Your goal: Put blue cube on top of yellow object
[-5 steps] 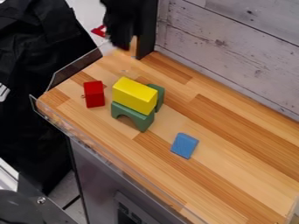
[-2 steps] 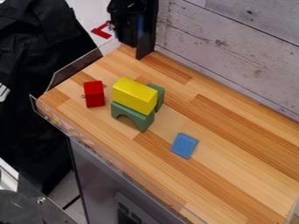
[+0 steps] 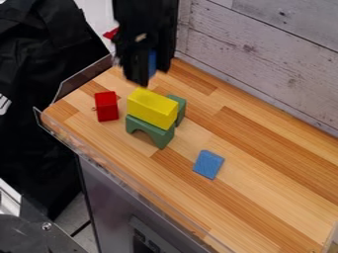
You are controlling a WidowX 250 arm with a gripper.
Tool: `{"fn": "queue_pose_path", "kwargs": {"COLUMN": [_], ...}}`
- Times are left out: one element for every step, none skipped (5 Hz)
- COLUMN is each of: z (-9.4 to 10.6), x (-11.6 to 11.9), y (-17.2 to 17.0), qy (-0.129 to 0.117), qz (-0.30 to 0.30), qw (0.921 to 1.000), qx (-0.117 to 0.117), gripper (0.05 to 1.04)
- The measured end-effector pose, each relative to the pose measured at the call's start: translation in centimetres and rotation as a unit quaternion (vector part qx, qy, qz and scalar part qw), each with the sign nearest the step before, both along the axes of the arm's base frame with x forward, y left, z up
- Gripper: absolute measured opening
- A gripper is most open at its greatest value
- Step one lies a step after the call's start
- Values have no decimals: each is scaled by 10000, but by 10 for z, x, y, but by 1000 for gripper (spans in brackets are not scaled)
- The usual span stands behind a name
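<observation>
The gripper hangs down from the top edge of the view, over the far end of the counter, its tip showing just past the upper left corner of the yellow block; how high it is above the wood I cannot tell. A blue patch shows at its right side, but whether the gripper is released, clenched or grasping a blue piece cannot be told. A blue block lies on the counter, toward the middle of its width, well apart from the yellow one and to its lower right. The yellow block lies lengthwise on a green arch, its flat top facing up, and a second green piece stands close behind its right end. To the left, near the counter's left corner, a red block stands beside this stack with bare wood between. A clear guard rises along the left and front edges. Along the back edge runs a wall of pale boards, with a dark upright at its left end, beside the gripper. Beyond the left edge hangs black cloth.
</observation>
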State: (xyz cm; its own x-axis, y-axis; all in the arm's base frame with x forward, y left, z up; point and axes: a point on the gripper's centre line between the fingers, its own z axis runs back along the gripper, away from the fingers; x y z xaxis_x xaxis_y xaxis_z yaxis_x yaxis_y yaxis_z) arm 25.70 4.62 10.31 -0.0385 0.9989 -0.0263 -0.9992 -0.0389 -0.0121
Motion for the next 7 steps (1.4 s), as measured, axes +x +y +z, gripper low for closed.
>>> {"fn": "queue_pose_path", "kwargs": {"z": [-14, -22, -22, -21, -16, -18, -21], "x": [-10, -11, -6, -2, 9, 12, 13], "y": [-9, -14, -18, -21, -21, -19, -18], "qy": [110, 136, 30, -47, -226, -227, -228], "qz": [-147, -300, -493, -560, -614, -599, -550], "qw": [9997, 9994, 9988, 9984, 9976, 9976, 9979], "qx": [-131, -117, 16, 109, 210, 249, 242], "gripper": [586, 586, 586, 586, 586, 586, 586]}}
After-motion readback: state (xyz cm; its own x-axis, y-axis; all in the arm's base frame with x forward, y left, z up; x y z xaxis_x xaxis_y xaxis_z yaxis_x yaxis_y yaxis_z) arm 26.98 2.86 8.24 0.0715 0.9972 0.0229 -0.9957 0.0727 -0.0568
